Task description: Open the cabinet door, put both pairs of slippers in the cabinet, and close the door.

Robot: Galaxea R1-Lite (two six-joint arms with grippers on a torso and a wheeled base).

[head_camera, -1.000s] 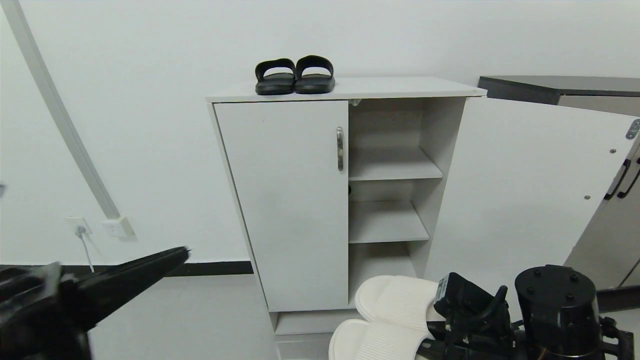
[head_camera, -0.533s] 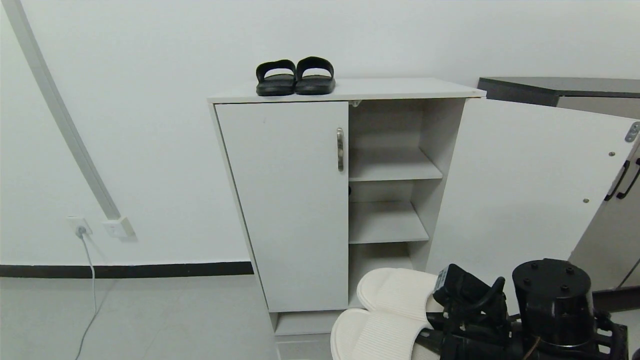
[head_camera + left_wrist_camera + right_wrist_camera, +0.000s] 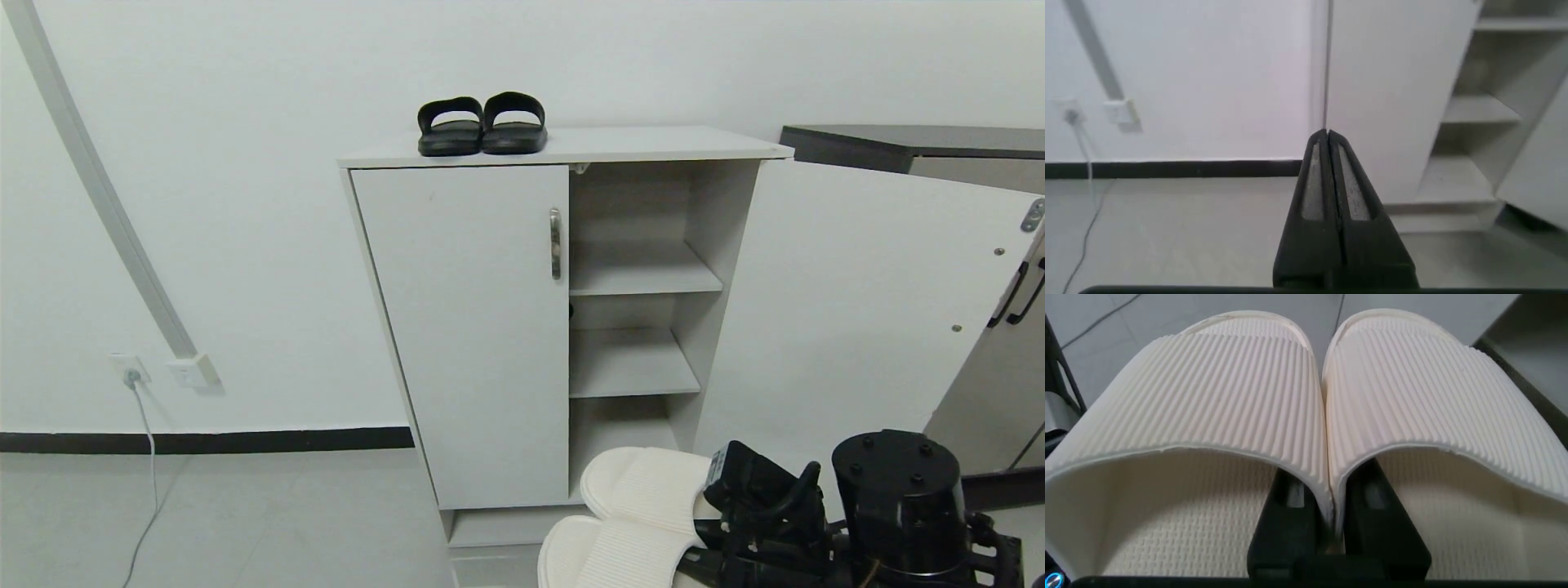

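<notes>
White slippers (image 3: 633,523), one pair, ribbed straps: we log them nearest, side by side with inner edges touching. Their toes point away from the right hand (image 3: 1329,508) and toward the cabinet (image 3: 457,343), low before its open half. We record the right hand as clamped on the pair: its fingers (image 3: 1293,498) pinch the two adjoining inner walls together, one finger inside each slipper.

We record the left hand (image 3: 1327,143) with fingers pressed together and nothing between them. It is held low above the floor (image 3: 286,523) and points toward the cabinet's left edge and the wall (image 3: 245,245).

Next, the cabinet, white, two doors. We note the left door (image 3: 465,392) shut, its metal handle (image 3: 555,243) upright at the inner edge. The right door (image 3: 849,318) stands swung wide to the right. In the opened half we count an upper shelf (image 3: 645,278), a lower shelf (image 3: 633,371) and a bottom compartment (image 3: 616,425) beneath them.

Black slippers (image 3: 482,124), one pair: we list them side by side and touching, on the cabinet's top (image 3: 653,144), toward its left part.

Farthest, on the wall, we enter:
- a grey conduit (image 3: 98,188) slanting down to a socket box (image 3: 193,371);
- a second socket (image 3: 128,367) just beside it, with a cable (image 3: 147,465) hanging to the floor;
- a black skirting strip (image 3: 204,441).

A dark-topped unit (image 3: 922,140) stands behind the open right door.
</notes>
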